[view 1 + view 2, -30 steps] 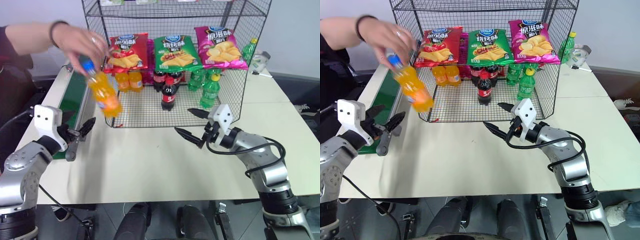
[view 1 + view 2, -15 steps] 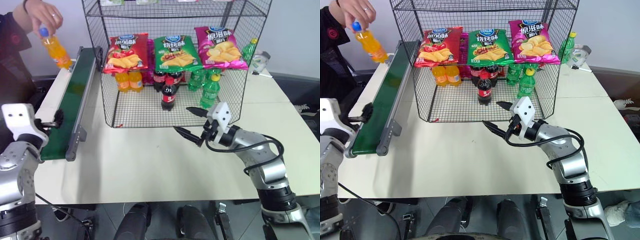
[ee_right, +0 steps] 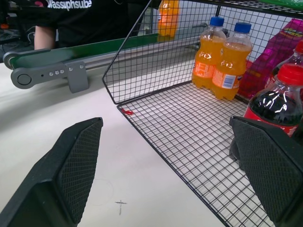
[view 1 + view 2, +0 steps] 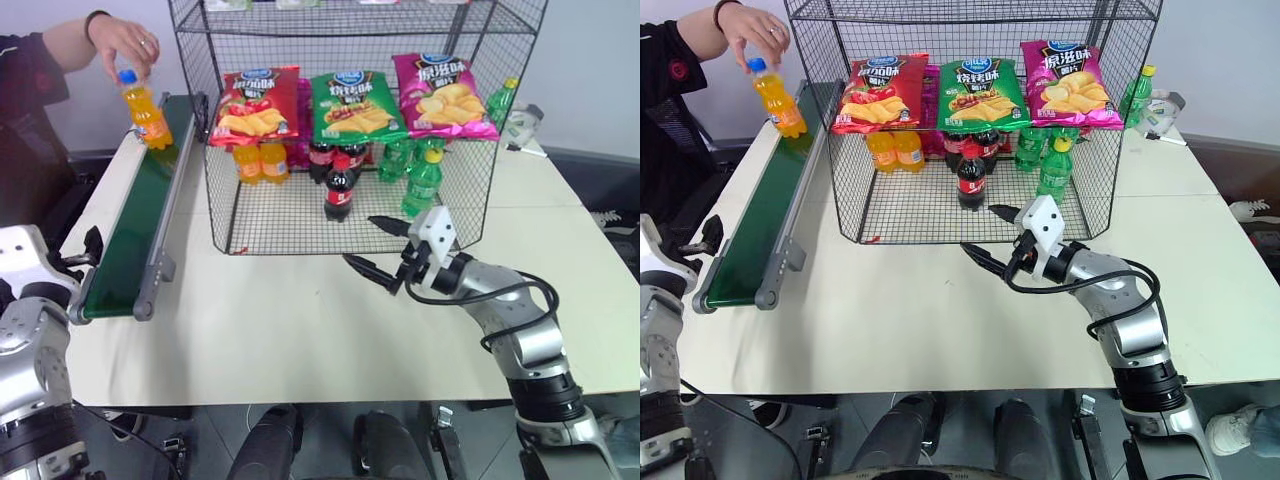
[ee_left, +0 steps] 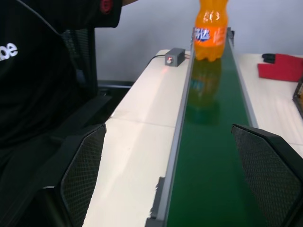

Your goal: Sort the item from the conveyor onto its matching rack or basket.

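Left eye view, rack (image 4: 220, 200): two orange bottles already at its back left.
Conveyor (image 4: 140, 230): we risk grabbing early while a person's hand (image 4: 125, 40) holds on.
Bottle (image 4: 143, 108): upright on the far belt end; could tip riding down.
Left gripper (image 5: 180, 175): released, straddling the near end.
Right gripper (image 4: 378, 248): spread, empty, by the rack.

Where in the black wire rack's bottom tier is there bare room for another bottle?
Front of the black wire-mesh rack floor is bare, ahead of the two orange drink bottles. The back is crowded: dark red-capped cola bottles, green bottles.
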`<action>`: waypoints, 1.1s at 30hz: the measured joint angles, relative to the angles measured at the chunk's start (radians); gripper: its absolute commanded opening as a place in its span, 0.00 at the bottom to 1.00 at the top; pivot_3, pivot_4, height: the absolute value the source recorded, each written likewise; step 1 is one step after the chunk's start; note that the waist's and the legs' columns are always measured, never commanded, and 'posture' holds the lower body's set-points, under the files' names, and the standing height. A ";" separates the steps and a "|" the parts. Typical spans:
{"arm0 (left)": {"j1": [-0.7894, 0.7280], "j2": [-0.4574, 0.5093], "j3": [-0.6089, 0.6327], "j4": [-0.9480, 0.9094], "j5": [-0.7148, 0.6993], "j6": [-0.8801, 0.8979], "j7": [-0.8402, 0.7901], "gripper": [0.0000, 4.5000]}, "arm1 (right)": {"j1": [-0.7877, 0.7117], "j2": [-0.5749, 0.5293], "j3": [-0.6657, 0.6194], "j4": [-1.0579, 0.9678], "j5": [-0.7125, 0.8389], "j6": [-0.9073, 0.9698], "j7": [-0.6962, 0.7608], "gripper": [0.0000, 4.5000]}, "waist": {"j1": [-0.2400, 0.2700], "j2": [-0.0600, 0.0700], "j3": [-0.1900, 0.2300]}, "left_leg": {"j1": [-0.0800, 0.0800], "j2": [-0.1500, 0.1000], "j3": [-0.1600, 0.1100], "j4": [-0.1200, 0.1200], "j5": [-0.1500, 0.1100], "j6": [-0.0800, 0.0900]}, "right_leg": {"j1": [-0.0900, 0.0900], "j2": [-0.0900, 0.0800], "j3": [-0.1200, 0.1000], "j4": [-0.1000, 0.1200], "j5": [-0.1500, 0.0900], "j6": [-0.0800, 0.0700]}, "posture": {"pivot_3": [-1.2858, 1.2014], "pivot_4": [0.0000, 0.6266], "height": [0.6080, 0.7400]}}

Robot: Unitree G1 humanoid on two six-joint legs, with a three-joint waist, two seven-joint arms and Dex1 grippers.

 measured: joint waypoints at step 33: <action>0.009 -0.026 -0.090 0.025 0.073 -0.174 -0.068 0.98 | -0.002 0.008 0.007 0.005 -0.001 -0.029 -0.007 1.00 | -0.002 0.000 0.000 | 0.000 0.000 0.000 0.000 0.000 0.000 | 0.000 0.000 0.000 0.000 0.000 0.000 | 0.52 0.24 1.00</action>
